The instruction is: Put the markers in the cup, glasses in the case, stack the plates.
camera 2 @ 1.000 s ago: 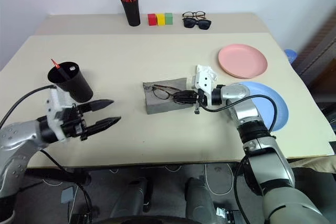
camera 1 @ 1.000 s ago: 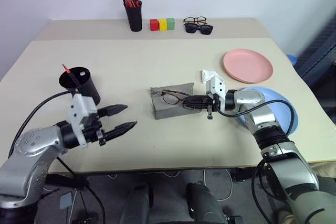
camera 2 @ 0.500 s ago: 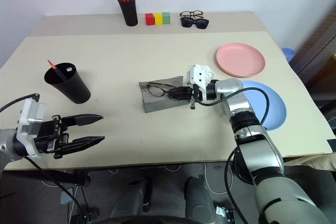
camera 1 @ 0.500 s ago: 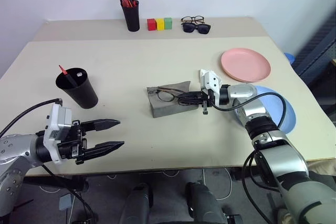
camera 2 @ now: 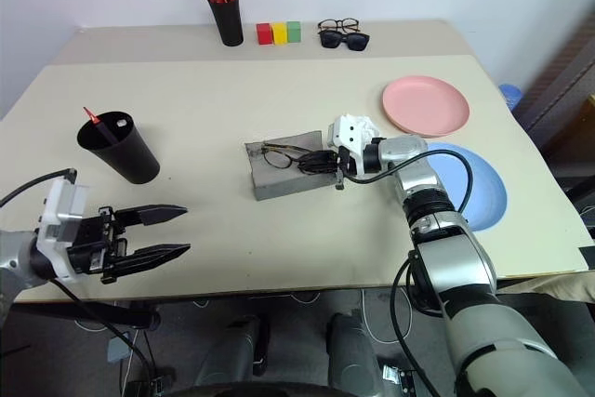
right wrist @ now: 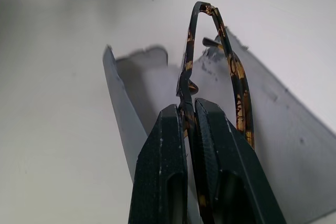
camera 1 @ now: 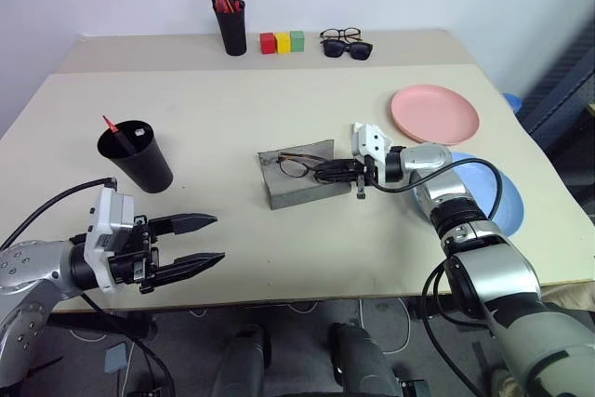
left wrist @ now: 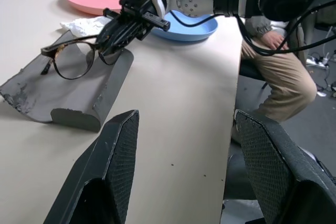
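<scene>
Thin tortoiseshell frame pinched over grey felt: the glasses go into the case.

Nearest to us, our left gripper [camera 1: 206, 240] hangs with fingers spread and empty, in front of the cup [camera 1: 137, 154] that has a red marker [camera 1: 115, 127] in it. Further in, our right gripper [camera 2: 321, 163] is pressed together on the glasses [camera 1: 300, 166], above the open case [camera 1: 299, 177]. We judge them light and fragile (the lenses scratch easily), so the rim is the good place to hold. The right wrist view shows the pinch closely; the head views show the pink plate [camera 1: 437, 115] and blue plate [camera 1: 500, 200] apart, not yet stacked.
</scene>
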You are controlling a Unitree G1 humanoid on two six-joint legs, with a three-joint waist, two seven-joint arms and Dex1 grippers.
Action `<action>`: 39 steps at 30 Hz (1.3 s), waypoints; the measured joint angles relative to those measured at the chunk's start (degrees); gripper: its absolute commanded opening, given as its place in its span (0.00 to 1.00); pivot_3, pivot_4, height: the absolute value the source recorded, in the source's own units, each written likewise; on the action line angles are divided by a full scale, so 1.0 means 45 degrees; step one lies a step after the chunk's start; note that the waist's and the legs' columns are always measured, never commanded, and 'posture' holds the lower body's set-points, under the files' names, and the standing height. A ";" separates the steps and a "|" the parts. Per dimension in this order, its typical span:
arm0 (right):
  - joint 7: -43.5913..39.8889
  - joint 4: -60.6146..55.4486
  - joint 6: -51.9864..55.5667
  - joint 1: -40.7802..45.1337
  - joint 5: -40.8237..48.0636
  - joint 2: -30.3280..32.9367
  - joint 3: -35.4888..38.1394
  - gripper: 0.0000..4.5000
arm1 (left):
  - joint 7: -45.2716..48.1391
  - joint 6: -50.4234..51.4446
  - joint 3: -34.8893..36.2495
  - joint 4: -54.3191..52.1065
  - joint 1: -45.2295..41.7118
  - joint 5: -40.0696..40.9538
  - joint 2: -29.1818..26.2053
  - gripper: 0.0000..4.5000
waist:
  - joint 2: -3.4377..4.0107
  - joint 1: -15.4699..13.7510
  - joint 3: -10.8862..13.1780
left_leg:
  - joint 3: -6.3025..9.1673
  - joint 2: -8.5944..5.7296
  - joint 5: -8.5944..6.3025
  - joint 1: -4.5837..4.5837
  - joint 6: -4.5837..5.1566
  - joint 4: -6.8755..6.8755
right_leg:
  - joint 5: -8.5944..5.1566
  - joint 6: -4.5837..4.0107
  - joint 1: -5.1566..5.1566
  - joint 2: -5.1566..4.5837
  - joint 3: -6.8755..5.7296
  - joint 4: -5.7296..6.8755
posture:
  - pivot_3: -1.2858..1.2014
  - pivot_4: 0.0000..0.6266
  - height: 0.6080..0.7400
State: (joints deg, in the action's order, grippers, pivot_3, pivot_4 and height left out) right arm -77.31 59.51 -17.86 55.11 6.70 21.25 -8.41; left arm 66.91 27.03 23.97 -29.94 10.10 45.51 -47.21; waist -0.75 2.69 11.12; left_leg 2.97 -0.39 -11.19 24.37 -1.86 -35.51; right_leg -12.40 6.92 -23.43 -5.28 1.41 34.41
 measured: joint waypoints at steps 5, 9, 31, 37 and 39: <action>0.0013 0.0650 -0.0032 0.0226 -0.0430 0.0017 0.0051 0.48 | -0.0249 -0.0003 0.0024 -0.0041 0.0096 0.0013 0.0000 0.66 | 0.0001 -0.0009 0.0000 | 0.0001 0.0000 0.0003 0.0000 -0.0005 0.0005 | -0.0001 -0.0002 -0.0001 0.0001 0.0000 0.0000 | 0.52 0.24 1.00; 0.0247 0.0702 -0.0300 0.0254 -0.0496 0.0112 0.0135 0.95 | -0.0753 -0.0016 -0.0006 -0.0016 -0.0198 -0.0031 0.0070 0.66 | 0.0003 -0.0020 0.0002 | 0.0003 0.0000 0.0007 -0.0002 -0.0009 0.0010 | -0.0001 -0.0002 -0.0001 0.0003 -0.0001 0.0002 | 0.52 0.24 1.00; 0.3289 -1.5163 0.6385 -1.2240 0.2070 0.5458 0.5388 0.99 | -0.8751 -0.0867 -0.7183 1.2267 -1.3302 -0.8882 0.5714 0.66 | -0.0010 -0.0587 0.0002 | 0.0011 -0.0011 0.0021 0.0012 -0.0024 -0.0043 | -0.0007 0.0029 0.0028 0.0018 0.0006 0.0003 | 0.52 0.24 1.00; 0.4369 -1.6823 0.6798 -1.4295 0.2377 0.5341 0.6591 0.99 | -0.7747 -0.3437 -0.7883 1.7874 -1.6498 -1.0255 0.6484 0.66 | -0.0017 -0.0466 0.0005 | 0.0003 -0.0013 0.0017 0.0024 -0.0021 -0.0038 | -0.0010 0.0033 0.0030 0.0010 0.0003 -0.0027 | 0.52 0.24 1.00; 0.4738 -1.7099 0.6839 -1.4653 0.2475 0.5175 0.6798 0.99 | -0.6209 -0.4388 -0.7797 1.9471 -1.7106 -1.0164 0.6861 0.66 | -0.0022 -0.0495 0.0007 | 0.0004 -0.0013 0.0016 0.0030 -0.0020 -0.0036 | -0.0006 0.0025 0.0026 0.0010 0.0000 -0.0032 | 0.52 0.24 1.00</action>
State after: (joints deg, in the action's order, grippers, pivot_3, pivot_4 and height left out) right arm -55.99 -17.43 12.91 -10.83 17.84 44.54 22.18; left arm 38.97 7.28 -11.11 57.68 -66.88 -0.23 -16.33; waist -0.84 0.46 11.15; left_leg 2.99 -0.45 -11.12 24.50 -1.95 -35.67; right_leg -12.42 7.03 -23.31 -5.24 1.41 34.27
